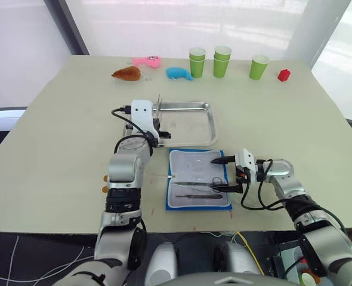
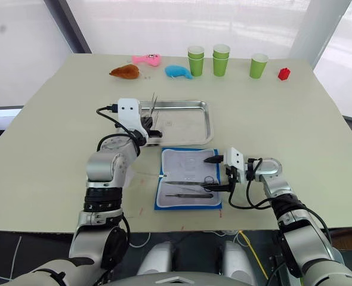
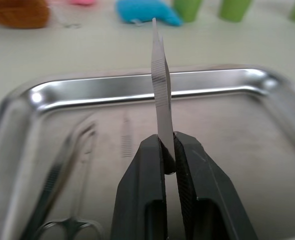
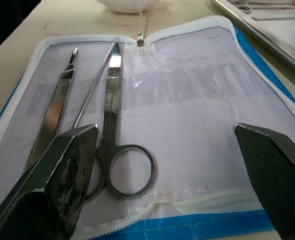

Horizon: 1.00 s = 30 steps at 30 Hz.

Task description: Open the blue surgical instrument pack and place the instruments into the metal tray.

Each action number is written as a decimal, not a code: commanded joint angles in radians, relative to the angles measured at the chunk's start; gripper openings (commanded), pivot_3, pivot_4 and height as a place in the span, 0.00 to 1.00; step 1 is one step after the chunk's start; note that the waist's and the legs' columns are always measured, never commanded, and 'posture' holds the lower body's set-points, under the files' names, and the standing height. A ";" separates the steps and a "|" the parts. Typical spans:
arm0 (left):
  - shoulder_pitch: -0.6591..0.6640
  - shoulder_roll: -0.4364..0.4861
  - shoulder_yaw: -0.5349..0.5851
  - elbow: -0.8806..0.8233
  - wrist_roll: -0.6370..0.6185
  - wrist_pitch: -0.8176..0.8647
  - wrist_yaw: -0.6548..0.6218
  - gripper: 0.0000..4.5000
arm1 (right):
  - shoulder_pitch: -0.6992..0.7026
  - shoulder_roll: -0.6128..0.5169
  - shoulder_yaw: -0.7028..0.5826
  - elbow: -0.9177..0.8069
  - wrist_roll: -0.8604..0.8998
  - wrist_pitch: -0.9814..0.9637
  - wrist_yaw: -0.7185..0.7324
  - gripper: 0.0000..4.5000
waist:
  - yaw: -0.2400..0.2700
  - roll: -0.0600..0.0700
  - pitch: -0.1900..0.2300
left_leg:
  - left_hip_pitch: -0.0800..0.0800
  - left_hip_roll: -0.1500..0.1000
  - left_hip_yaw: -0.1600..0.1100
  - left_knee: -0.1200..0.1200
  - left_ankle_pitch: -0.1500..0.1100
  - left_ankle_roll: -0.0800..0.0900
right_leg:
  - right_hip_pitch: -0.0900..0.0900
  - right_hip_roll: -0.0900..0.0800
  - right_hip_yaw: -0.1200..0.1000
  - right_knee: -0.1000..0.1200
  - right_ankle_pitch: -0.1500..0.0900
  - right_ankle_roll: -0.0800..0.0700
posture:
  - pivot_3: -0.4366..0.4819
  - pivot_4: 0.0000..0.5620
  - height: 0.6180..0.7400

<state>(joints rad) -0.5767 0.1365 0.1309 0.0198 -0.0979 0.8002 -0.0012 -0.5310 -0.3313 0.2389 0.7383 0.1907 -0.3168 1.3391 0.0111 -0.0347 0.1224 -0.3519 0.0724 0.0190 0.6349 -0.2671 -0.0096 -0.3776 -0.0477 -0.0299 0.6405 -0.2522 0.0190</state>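
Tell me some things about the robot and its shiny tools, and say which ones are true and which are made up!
1. The blue surgical instrument pack lies open on the table. True.
2. The left gripper is empty. False: it is shut on a thin silver instrument, held over the metal tray.
3. The right gripper is open, over the pack. True.
4. All the instruments are already in the tray. False: scissors and two straight tools still lie in the pack.
5. The green cups stand inside the tray. False: they stand at the far side of the table, beyond it.
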 commanded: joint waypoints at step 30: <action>-0.036 -0.061 -0.023 0.102 0.011 -0.004 0.083 0.45 | 0.095 -0.029 0.070 0.113 -0.111 0.046 0.000 1.00 | 0.000 0.000 0.000 | 0.000 0.000 0.000 0.000 0.000 0.000 | 0.000 0.000 0.000 0.000 0.000 0.000 | 0.48 0.27 1.00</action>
<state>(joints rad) -0.5948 0.0730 0.1114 0.1634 -0.0982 0.7988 0.0741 -0.5306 -0.3339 0.2389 0.7376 0.1907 -0.3168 1.3383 0.0112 -0.0346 0.1224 -0.3519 0.0719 0.0192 0.6349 -0.2671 -0.0099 -0.3775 -0.0480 -0.0300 0.6402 -0.2522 0.0193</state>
